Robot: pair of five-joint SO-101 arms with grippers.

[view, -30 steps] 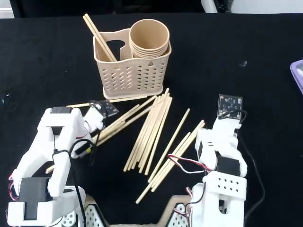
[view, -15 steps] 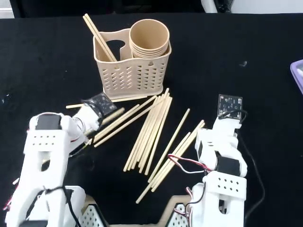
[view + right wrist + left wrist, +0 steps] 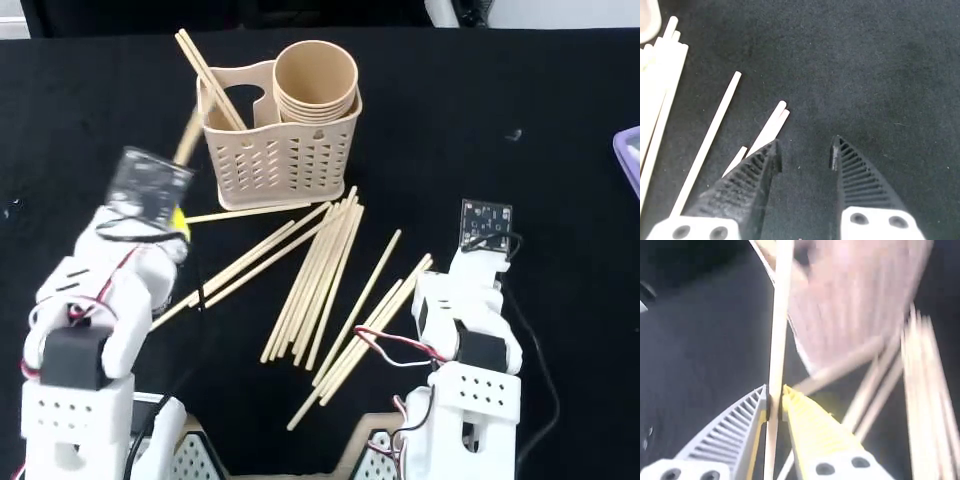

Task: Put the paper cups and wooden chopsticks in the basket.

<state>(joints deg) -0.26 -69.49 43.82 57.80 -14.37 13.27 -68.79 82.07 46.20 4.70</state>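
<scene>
The beige slotted basket (image 3: 280, 150) stands at the back of the black table, with a stack of paper cups (image 3: 315, 78) in its right compartment and two chopsticks (image 3: 208, 78) leaning in its left one. My left gripper (image 3: 774, 395) is shut on one wooden chopstick (image 3: 776, 335), raised just left of the basket (image 3: 855, 305); the stick's tip (image 3: 187, 138) shows beside the basket wall. Several loose chopsticks (image 3: 320, 275) lie fanned on the table in front. My right gripper (image 3: 805, 150) hangs open over bare cloth, close to some chopstick ends (image 3: 769, 131).
A purple object (image 3: 628, 155) pokes in at the right edge. The right arm's body (image 3: 468, 330) sits near the front, beside the rightmost chopsticks. Black cloth lies open to the right of the basket and at far left.
The left arm rose from the table with a chopstick and swung it up toward the basket's left side. The right arm has not moved.
</scene>
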